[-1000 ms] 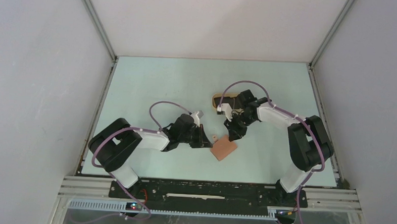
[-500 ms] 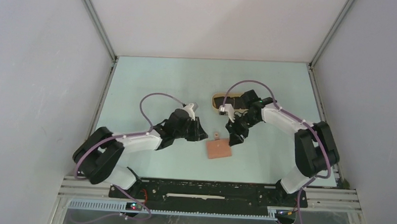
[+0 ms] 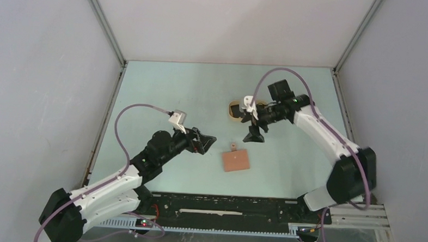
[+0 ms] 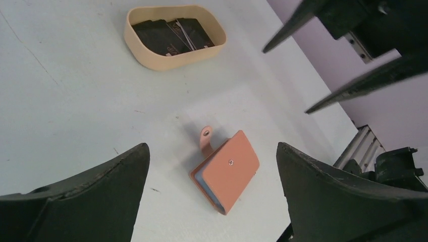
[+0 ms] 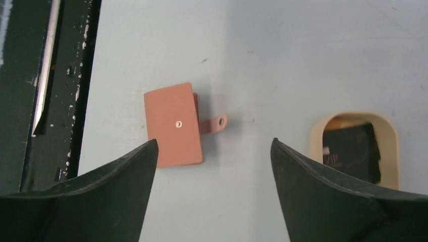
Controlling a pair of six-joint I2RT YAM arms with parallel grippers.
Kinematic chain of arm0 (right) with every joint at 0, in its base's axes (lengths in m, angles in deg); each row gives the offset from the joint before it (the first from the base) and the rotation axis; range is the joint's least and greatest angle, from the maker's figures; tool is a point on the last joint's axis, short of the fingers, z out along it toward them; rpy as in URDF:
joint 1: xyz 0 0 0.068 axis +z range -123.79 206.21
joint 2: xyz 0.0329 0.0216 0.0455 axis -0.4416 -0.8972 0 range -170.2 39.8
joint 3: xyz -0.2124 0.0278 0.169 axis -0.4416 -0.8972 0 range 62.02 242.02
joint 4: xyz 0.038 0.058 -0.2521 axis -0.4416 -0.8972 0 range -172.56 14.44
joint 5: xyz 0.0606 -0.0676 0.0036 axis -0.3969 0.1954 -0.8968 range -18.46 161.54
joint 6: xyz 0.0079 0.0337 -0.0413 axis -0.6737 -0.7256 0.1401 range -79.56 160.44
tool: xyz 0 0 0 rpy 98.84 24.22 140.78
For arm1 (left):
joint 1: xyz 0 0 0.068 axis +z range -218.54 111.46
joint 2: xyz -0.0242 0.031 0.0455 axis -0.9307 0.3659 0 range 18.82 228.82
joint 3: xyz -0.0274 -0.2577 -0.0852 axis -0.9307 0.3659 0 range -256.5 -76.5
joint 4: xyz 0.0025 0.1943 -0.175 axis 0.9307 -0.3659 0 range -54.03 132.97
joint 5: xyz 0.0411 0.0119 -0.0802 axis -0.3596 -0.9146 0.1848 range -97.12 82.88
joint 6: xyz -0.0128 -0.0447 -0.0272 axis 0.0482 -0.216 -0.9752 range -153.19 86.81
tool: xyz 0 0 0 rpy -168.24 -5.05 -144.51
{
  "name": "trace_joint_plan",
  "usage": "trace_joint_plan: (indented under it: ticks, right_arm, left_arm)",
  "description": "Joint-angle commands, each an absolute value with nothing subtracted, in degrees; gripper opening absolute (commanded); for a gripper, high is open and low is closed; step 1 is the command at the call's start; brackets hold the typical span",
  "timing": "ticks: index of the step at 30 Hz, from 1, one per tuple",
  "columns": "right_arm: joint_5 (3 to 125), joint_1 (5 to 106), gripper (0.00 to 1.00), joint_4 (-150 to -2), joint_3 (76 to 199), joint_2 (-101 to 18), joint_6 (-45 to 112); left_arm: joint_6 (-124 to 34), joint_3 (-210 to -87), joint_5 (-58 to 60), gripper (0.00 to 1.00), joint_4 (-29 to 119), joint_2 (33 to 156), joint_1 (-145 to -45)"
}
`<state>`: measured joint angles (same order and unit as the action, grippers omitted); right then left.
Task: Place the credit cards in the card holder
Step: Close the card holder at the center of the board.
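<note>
item: holder, reddish-brown, lying flat and shut on the worktop, near the front edge, between the two arms; strap tab unfastened and sticking out to one side, snap stud showing on the cover. item: tray, beige, oval, well apart from the holder toward the back, with dark pieces in it. item: left gripper, released, fingers spread wide, nothing between them, hovering beside the holder. item: right gripper, likewise released and empty, raised between tray and holder. step in hand, as judged: opening the holder so that cards can go in. handling note: the holder is thin and looks light, so it will likely skate if pushed from one side only; better to pin the back cover with one gripper while the other catches the loose tab or the open edge and folds the cover over; come in low and slowly, since a finger has little to bite on. hard to make out: no loose cards can be picked out on the worktop; whether any lie among the dark pieces in the tray cannot be told, though a thin pale edge shows there. a bluish strip shows at the holder's open edge, pockets or cards, unclear which. the tray's far end is cut off behind the right arm from above.
</note>
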<state>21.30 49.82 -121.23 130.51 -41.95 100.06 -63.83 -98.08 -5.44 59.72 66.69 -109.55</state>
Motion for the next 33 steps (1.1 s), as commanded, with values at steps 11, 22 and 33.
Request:
trace_joint_plan:
  ticks: [11,22,33]
  right_arm:
    - [24.5,54.0,0.77,-135.3,148.0,-69.0,99.5]
    - [27.0,54.5,0.68,-136.1,154.0,-77.6,95.7]
    - [28.9,56.6,0.51,-140.5,157.0,-81.2,97.3]
  left_arm:
    - [-63.7,-91.9,-5.7,0.99,64.4,68.6,-107.5]
    - [-65.5,-91.3,-2.9,0.96,66.4,71.4,-105.6]
    - [-66.2,-91.4,-2.3,0.95,66.8,72.7,-105.1]
